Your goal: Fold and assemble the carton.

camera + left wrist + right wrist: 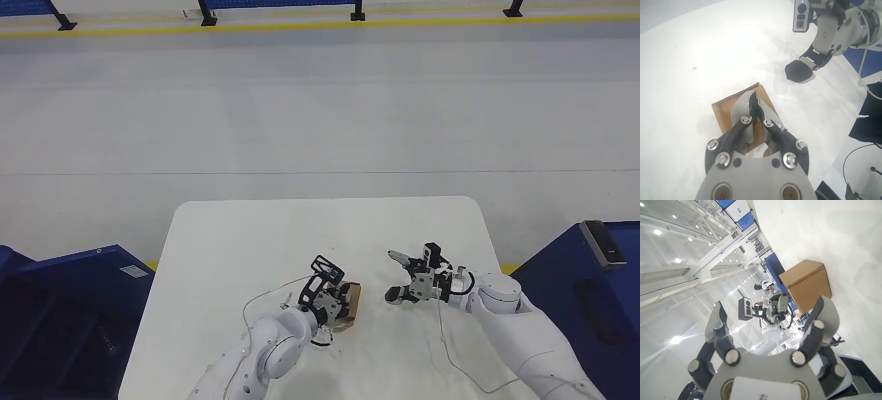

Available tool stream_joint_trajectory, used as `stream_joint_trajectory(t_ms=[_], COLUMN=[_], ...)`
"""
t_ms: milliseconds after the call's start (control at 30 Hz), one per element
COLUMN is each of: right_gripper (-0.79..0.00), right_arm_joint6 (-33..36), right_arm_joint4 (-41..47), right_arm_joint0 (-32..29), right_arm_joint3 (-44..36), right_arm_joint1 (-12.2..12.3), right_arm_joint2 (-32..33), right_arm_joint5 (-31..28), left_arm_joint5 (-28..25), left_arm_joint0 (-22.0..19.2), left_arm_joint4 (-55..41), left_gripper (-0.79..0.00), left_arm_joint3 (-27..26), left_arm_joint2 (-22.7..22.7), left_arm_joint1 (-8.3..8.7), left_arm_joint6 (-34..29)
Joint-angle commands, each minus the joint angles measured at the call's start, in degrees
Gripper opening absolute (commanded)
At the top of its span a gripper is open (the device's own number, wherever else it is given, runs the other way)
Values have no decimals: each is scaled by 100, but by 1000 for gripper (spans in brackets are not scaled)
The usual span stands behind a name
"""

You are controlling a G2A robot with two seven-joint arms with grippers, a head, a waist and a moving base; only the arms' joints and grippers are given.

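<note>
A small brown carton [351,303] stands on the white table [300,235], near its front middle. My left gripper [754,106] comes down on it from above, shut on one of its cardboard walls [723,110]; the fingers hide most of the inside. In the top view the left gripper [335,298] sits right against the carton. My right gripper [398,277] hovers a short way to the carton's right, open and holding nothing. Through the right wrist view the carton [806,285] appears as a closed-sided box beyond the spread right gripper [770,311]. One dark right pad [799,73] hangs apart from the carton.
Blue bins stand beside the table on the left [60,300] and right [590,280]. A thin cable [450,350] trails over the table's front right. Bare tabletop lies behind the carton.
</note>
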Motion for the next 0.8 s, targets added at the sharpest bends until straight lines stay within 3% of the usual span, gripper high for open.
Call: stream_joint_trajectory(t_ms=[0, 233, 767], right_gripper=[0, 0, 0], right_arm_joint6=[0, 0, 0], right_arm_joint4=[0, 0, 0], right_arm_joint0=[0, 0, 0], right_arm_joint3=[0, 0, 0], right_arm_joint1=[0, 0, 0], right_arm_joint2=[0, 0, 0], right_arm_joint5=[0, 0, 0], left_arm_joint5=[-26, -35, -83], left_arm_joint0=[61, -6, 51], left_arm_joint4=[26, -21, 55], left_gripper=[-785, -785, -785], left_arm_joint3=[-72, 113, -54], left_arm_joint2=[-37, -16, -41], left_arm_joint1=[15, -9, -19], left_arm_joint6=[28, -84, 52])
